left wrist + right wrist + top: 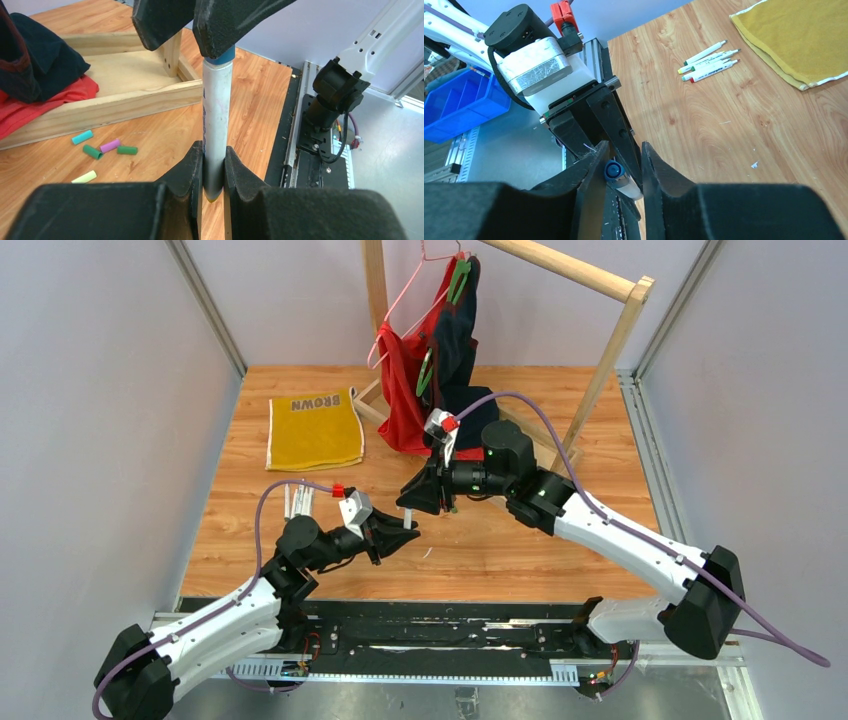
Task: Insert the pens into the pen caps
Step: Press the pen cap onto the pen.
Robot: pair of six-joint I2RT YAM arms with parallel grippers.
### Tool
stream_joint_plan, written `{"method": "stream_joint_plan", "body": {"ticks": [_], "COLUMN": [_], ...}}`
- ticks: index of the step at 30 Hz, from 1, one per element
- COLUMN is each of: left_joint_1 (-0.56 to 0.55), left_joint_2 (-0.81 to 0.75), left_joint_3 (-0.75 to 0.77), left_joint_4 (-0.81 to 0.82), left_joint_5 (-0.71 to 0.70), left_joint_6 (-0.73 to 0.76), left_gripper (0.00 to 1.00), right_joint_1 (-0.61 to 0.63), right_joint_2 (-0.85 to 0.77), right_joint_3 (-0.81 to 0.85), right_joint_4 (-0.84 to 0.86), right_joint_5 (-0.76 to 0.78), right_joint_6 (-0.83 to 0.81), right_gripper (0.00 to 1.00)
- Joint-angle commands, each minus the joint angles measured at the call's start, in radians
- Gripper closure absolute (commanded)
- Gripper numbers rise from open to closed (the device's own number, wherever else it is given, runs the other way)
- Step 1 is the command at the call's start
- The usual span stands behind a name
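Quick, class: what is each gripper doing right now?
Left gripper: closed on a thin white-barrelled marker pen.
Right gripper: open, jaws either side of that pen's blue end, not clamping.

The pen (pixel 218 115) is white with a blue end. The pen caps (pixel 109 145) are teal, green, purple and pale yellow. The table (pixel 260 100) shows orange-brown wood grain, and the towel (pixel 315 430) is mustard.

Your left tool (pixel 214 156) sits left of the right tool (pixel 623 161) mid-counter (pixel 560 540), one pen (pixel 218 112) spanning between them. Spare pens (pixel 707 62) lie far left, before the towel (pixel 314 428). Caps (pixel 102 148) lie just before the rack (pixel 602 365) at the back, clothes (pixel 432 370) on it.
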Motion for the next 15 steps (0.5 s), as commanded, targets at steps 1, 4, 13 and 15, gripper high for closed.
{"method": "stream_joint_plan", "body": {"ticks": [1,4,13,15], "left_joint_1": [-0.011,-0.011,-0.011,-0.011], "left_joint_2": [-0.015,-0.015,-0.012,-0.011], "left_joint_3": [0.011,0.011,0.023,0.027], "left_joint_4": [0.039,0.039,0.039,0.039], "left_joint_5": [0.011,0.013,0.004,0.010], "left_joint_6": [0.003,0.002,-0.020,-0.028], "left_gripper": [1.00,1.00,1.00,1.00], "right_joint_1": [0.014,0.014,0.019,0.022], "right_joint_2": [0.006,0.012,0.022,0.022], "right_joint_3": [0.019,0.018,-0.006,-0.018], "right_joint_4": [-0.020,-0.020,-0.027,-0.033], "right_joint_5": [0.019,0.012,-0.004,-0.005], "right_joint_6": [-0.027,-0.027,0.001,0.004], "right_gripper": [0.73,0.81,1.00,1.00]}}
